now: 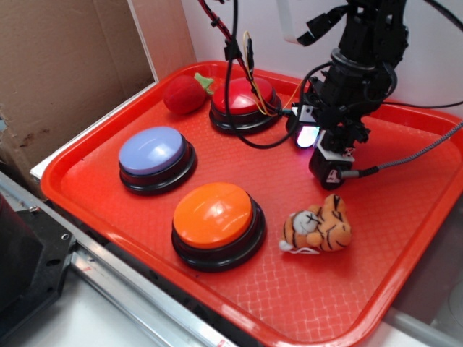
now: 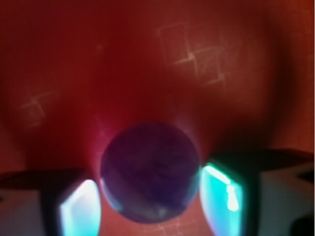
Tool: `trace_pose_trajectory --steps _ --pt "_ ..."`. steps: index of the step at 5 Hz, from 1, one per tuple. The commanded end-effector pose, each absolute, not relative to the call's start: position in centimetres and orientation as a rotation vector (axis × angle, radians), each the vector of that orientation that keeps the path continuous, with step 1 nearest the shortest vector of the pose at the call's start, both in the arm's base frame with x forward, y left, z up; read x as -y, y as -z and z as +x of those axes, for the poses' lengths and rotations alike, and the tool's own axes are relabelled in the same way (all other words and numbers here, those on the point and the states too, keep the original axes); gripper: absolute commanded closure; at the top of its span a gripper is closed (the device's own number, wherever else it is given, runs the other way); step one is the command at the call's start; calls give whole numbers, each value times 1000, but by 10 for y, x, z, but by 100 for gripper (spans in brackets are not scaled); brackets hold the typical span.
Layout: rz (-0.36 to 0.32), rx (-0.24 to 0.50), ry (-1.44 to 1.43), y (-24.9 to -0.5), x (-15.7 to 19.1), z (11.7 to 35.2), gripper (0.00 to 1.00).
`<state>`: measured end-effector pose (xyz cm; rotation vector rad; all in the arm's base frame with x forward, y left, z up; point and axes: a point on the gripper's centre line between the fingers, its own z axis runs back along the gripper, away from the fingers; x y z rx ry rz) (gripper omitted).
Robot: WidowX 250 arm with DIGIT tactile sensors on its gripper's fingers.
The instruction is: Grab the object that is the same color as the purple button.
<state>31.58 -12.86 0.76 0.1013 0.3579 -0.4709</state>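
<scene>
Dark-purple ball (image 2: 150, 172) between fingers (image 2: 78, 209); lavender button (image 1: 155, 153) on tray.

Glossy red plastic tray (image 1: 376, 275) holds orange-domed button (image 1: 215, 217), red-domed button (image 1: 241, 97), red plush fruit (image 1: 184, 94), striped orange tiger plush (image 1: 318, 228).

Bare tray (image 1: 405, 238) right of tiger plush (image 1: 318, 230); buttons crowd left.

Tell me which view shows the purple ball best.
The wrist view: the purple ball fills the lower centre, sitting between the pincer pads, though blurred. In the exterior view the ball is hidden behind the arm, so it cannot be seen.
</scene>
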Motion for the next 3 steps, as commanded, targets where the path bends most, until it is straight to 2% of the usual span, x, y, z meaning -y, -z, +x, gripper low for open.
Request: trace_pose_trajectory --steps 1,2,3 --pt "66 -310 447 -35 128 327 100" --pt "50 -298 381 -67 120 324 100" --pt "75 -273 165 -117 107 307 100"
